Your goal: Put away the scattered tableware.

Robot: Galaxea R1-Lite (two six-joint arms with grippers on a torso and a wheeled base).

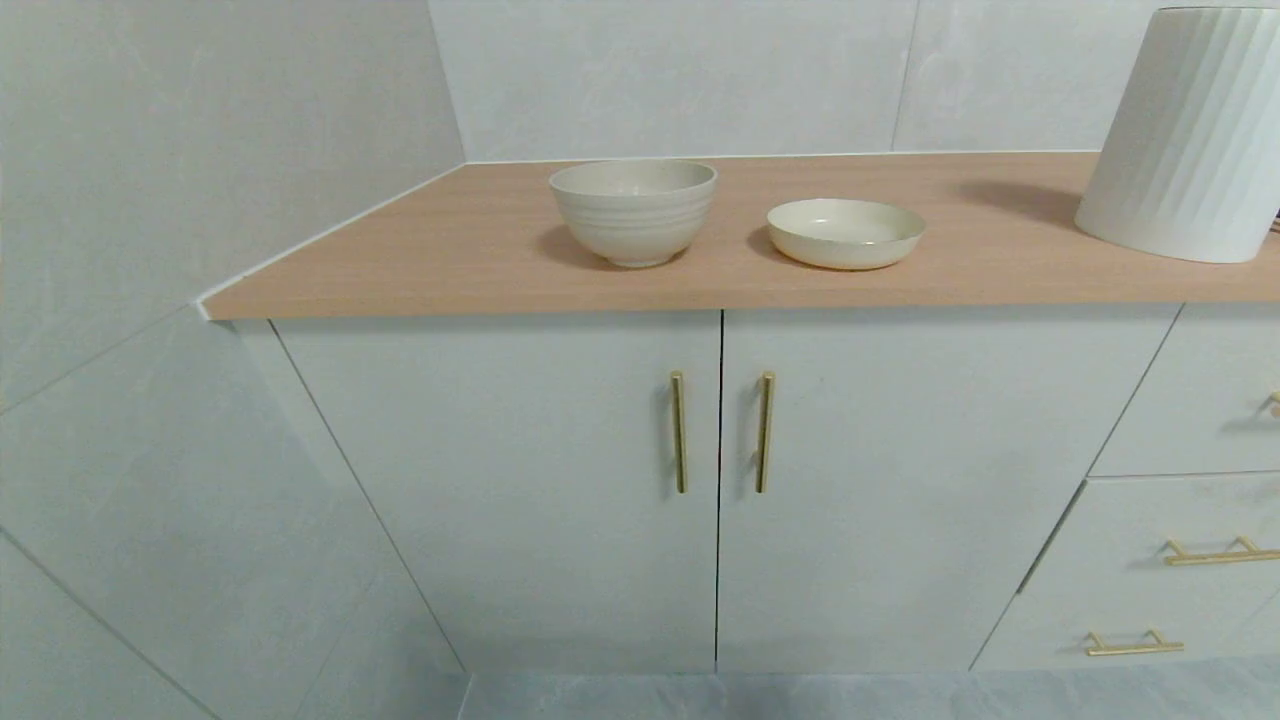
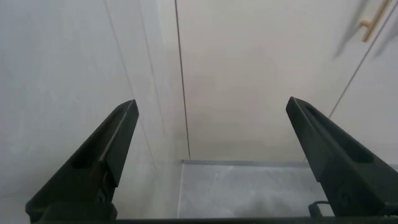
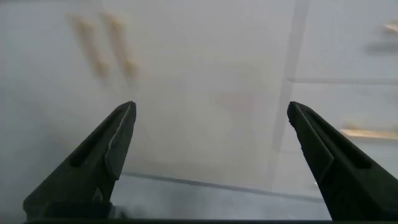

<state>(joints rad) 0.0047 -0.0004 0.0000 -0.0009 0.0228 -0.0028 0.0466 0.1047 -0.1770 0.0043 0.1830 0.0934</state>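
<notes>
Two pieces left on surface (image 1: 450,262): bowl (image 1: 633,212), shallow dish (image 1: 845,233). Nothing stowed, I judge. My left hand (image 2: 211,102), right hand (image 3: 211,105) wide, empty. Cupboard doors (image 1: 520,470) shut.

pale grey tiled walls (image 1: 200,150) meet in a corner behind a wood-look countertop (image 1: 450,260), w/ white cabinet doors (image 1: 520,480) below, two vertical gold handles (image 1: 679,432) just beside the centre seam, drawers (image 1: 1180,510) w/ gold pulls at the right, grey tile floor (image 1: 800,695) underneath.
</notes>
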